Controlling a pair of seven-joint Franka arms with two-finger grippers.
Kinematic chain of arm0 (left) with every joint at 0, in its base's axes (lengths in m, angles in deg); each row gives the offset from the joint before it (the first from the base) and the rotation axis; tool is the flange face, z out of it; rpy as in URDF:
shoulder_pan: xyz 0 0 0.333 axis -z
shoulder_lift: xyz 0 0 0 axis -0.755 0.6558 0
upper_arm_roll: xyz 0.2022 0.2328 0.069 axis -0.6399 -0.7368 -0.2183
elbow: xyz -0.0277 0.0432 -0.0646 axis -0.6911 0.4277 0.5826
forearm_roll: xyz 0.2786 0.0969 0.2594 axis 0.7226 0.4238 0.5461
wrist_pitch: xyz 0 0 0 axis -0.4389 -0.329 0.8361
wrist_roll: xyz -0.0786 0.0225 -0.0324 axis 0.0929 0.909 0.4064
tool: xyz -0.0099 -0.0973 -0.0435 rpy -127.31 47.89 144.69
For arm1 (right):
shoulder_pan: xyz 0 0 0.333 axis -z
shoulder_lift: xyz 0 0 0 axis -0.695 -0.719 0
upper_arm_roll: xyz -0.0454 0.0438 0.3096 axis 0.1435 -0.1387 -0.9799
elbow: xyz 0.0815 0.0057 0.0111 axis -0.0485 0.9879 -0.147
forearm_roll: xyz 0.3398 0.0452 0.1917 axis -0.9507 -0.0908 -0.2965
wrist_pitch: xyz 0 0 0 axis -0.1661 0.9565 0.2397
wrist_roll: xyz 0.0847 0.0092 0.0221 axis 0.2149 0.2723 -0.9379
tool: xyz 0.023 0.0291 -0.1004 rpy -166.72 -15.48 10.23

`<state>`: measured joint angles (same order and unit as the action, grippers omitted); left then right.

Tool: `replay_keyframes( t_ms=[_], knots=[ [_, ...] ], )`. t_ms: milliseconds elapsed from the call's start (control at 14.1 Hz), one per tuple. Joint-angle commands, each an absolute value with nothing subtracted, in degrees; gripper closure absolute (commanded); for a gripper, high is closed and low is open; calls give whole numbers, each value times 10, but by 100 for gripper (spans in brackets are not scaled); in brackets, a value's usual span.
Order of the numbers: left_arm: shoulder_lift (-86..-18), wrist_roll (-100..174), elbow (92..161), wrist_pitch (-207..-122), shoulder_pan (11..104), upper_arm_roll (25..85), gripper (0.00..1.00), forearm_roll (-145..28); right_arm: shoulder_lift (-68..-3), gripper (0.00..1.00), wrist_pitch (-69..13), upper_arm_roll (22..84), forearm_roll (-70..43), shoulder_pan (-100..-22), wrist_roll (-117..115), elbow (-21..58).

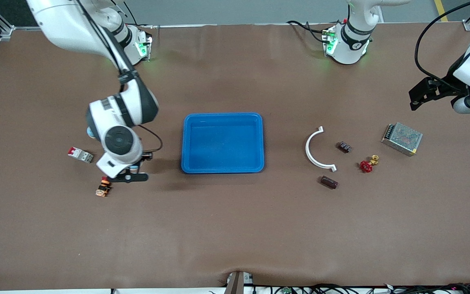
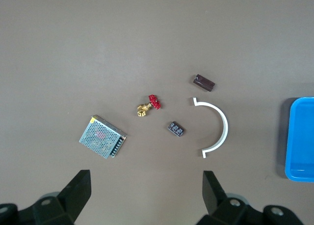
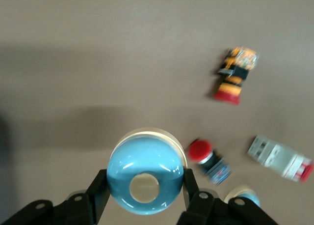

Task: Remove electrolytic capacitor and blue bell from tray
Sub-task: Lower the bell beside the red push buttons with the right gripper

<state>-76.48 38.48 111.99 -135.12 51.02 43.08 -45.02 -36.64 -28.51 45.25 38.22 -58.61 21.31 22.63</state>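
Note:
My right gripper is shut on a glossy blue bell and holds it above the table, between the blue tray and the red-and-orange button switch. In the front view the wrist hides most of the bell. The capacitor, a dark brown cylinder, lies toward the left arm's end, and it also shows in the left wrist view. My left gripper is open and empty, up over the table near the metal power supply. It is well apart from the capacitor.
Beside the capacitor lie a white curved bracket, a small dark component and a red-handled brass valve. Under the right arm are a white breaker, a red push button and a second blue bell.

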Motion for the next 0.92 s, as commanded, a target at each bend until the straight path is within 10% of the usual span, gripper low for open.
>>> replay_keyframes(
  t_ms=[0, 852],
  knots=[
    [-779, 372, 1128, -1346, 512, 427, 0, -462, -306, 100, -404, 439, 393, -497, 93, 351],
    [-779, 375, 1127, -1351, 511, 426, 0, -461, -316, 100, -581, 436, 389, -339, -108, 431]
  ],
)
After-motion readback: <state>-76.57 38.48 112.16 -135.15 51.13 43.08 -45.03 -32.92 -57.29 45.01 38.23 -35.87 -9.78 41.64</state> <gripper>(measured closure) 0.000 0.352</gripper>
